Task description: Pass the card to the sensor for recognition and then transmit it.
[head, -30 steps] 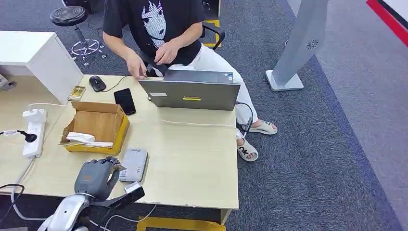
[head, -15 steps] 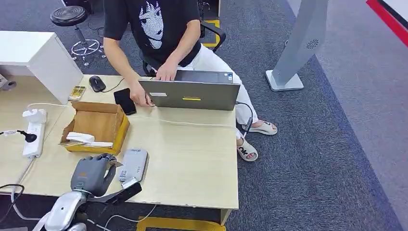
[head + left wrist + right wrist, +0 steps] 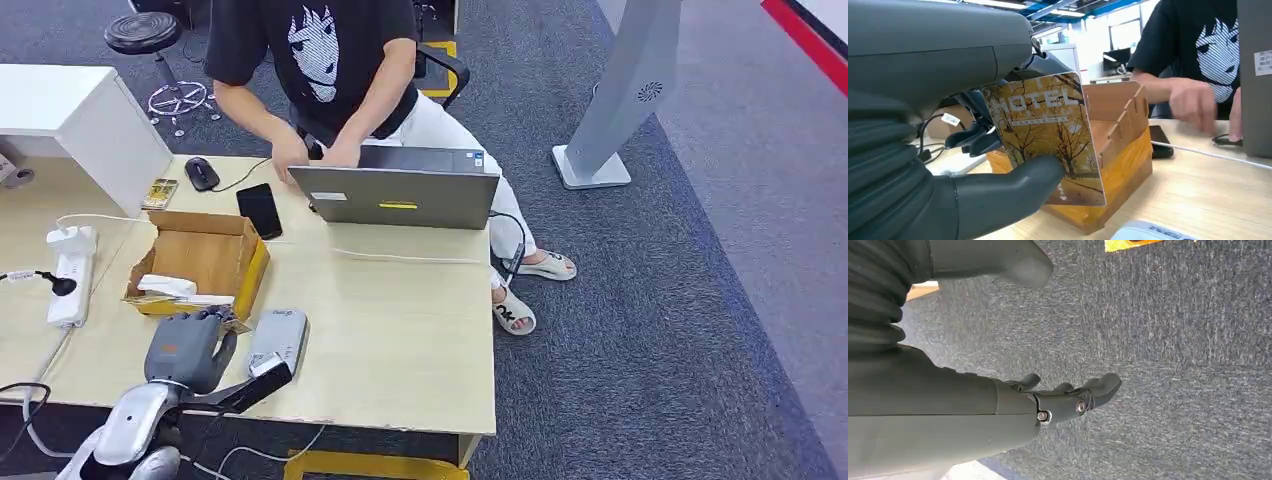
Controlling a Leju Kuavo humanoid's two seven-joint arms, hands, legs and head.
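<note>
The left hand (image 3: pixel 185 345), pinching the hotel card (image 3: pixel 1045 137) upright, has drifted slightly toward the cardboard box — recognition probably done, handover next — while the right hand (image 3: pixel 1063 400) hangs empty, fingers loosely spread; the card's lower corner hides behind the thumb.

The card (image 3: pixel 1048 137) reads "HOTEL" across its top
</note>
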